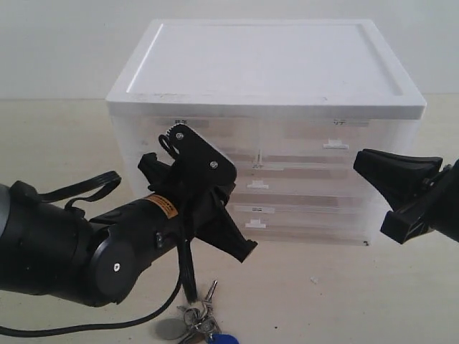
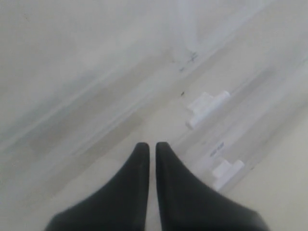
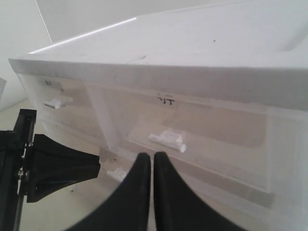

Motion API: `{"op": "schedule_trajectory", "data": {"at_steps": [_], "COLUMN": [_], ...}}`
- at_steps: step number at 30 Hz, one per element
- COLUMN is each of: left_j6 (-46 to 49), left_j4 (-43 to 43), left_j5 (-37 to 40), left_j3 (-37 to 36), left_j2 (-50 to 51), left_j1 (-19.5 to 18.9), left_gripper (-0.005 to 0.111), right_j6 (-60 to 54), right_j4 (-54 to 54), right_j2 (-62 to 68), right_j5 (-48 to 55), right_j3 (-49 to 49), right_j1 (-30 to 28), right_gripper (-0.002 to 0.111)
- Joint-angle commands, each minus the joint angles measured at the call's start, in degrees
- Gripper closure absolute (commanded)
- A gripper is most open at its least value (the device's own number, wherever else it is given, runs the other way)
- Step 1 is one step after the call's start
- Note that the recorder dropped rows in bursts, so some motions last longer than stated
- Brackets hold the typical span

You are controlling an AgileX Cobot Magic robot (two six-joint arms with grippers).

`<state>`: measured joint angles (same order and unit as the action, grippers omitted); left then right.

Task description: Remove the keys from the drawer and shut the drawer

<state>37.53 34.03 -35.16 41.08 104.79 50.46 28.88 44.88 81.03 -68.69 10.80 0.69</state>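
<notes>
The keys [image 1: 195, 324] lie on the table at the front, a metal bunch with a blue fob [image 1: 224, 340] at the frame's lower edge. Behind them stands a white translucent drawer unit [image 1: 272, 72]; every drawer front [image 1: 301, 208] looks pushed in flush, so I cannot tell which drawer is the task's. My left gripper [image 1: 246, 251] [image 2: 148, 147] is shut and empty, its tips just in front of the lower drawer fronts, above the keys. My right gripper [image 1: 361, 160] [image 3: 147, 156] is also shut and empty, hovering before the unit's right side.
Small white handles [image 2: 207, 108] [image 3: 168, 139] stick out of the drawer fronts. A black cable [image 1: 188, 276] hangs from the left arm down to the keys. The left gripper's fingers [image 3: 62, 168] show in the right wrist view. Beige table [image 1: 337, 301] lies in front.
</notes>
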Motion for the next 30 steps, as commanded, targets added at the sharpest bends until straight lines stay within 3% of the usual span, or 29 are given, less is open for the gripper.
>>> {"op": "schedule_trajectory", "data": {"at_steps": [1, 5, 9, 11, 13, 15, 24, 30], "left_j6": [-0.7, -0.7, 0.0, 2.2, 2.7, 2.3, 0.6, 0.6], "left_j4": [-0.5, -0.6, -5.2, -7.0, -6.9, -6.9, -8.6, -9.4], "left_j5": [-0.4, 2.9, 13.7, 27.4, 51.0, 58.4, 54.6, 51.0], "left_j3": [0.3, 0.3, -1.1, -0.9, 0.6, 0.6, 0.6, 2.4], "left_j2": [0.0, -0.7, -6.9, -11.6, -15.1, -15.0, -4.6, 1.0], "left_j1": [-0.6, -0.4, 4.1, 6.1, 6.1, 6.1, 5.4, -0.6], "left_gripper": [0.102, 0.102, 0.102, 0.102, 0.102, 0.102, 0.102, 0.102], "right_j6": [-0.1, -0.1, -0.1, -0.1, -0.1, -0.1, 0.1, 0.1], "right_j4": [0.2, 0.2, 0.2, 0.1, 0.1, 0.1, 1.0, 0.7], "right_j2": [0.2, 0.2, 0.2, 0.2, 0.2, 0.2, 0.2, 0.2], "right_j5": [-0.1, -0.1, -0.1, -0.1, -0.1, -0.1, 0.8, 0.7], "right_j3": [0.2, 0.2, 0.2, 0.2, 0.2, 0.2, 0.2, 0.2], "right_j1": [-0.1, -0.1, -0.1, -0.1, -0.1, -0.1, -0.1, -0.1], "right_gripper": [0.108, 0.108, 0.108, 0.108, 0.108, 0.108, 0.108, 0.108]}}
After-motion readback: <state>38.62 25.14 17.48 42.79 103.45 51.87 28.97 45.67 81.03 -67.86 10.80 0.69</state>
